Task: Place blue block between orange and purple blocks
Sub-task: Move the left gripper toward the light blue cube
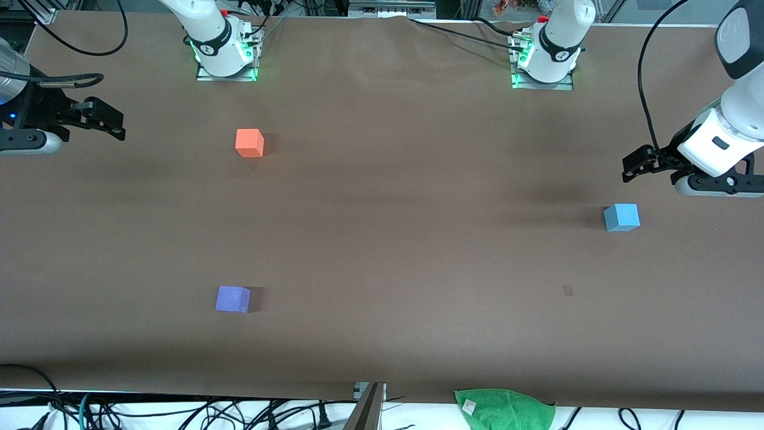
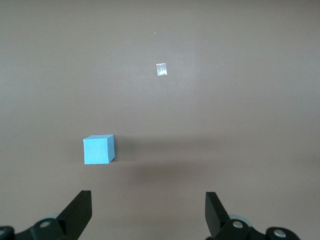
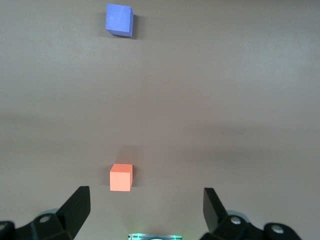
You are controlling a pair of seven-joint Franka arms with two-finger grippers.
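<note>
Brown matte table covering (image 1: 382,239), faintly creased, spanning the whole work surface; cables and a green cloth (image 1: 504,409) hang at the edge nearest the front camera.

Item 1: blue block (image 1: 621,217), light sky-blue matte cube, no long axis. It sits flat on the table toward the left arm's end, about midway between the base edge and the front-camera edge, its faces turned slightly off the table edges. Nothing touches it. The left wrist view shows it (image 2: 98,149) off-centre between the fingers, one lit face and a narrow shaded side.

Item 2: orange block (image 1: 249,143), bright orange matte cube, toward the right arm's end, nearer the base edge.

Item 3: purple block (image 1: 233,298), violet matte cube, same end, nearer the front-camera edge, roughly in line with the orange one and well apart from it. The gap between them is bare covering.

Item 4: left gripper (image 1: 641,164), held over the table end near the blue block, fingers (image 2: 80,212) spread wide, holding nothing.

Item 5: right gripper (image 1: 107,122), over the right arm's end of the table, fingers (image 3: 77,210) spread wide, holding nothing.

View notes: of the wrist views, only the right frames orange (image 3: 121,177) and purple (image 3: 119,20) together from above. Only the left wrist view shows the small pale tape mark (image 2: 161,69) clearly; in the front view it is a faint patch (image 1: 567,291).
</note>
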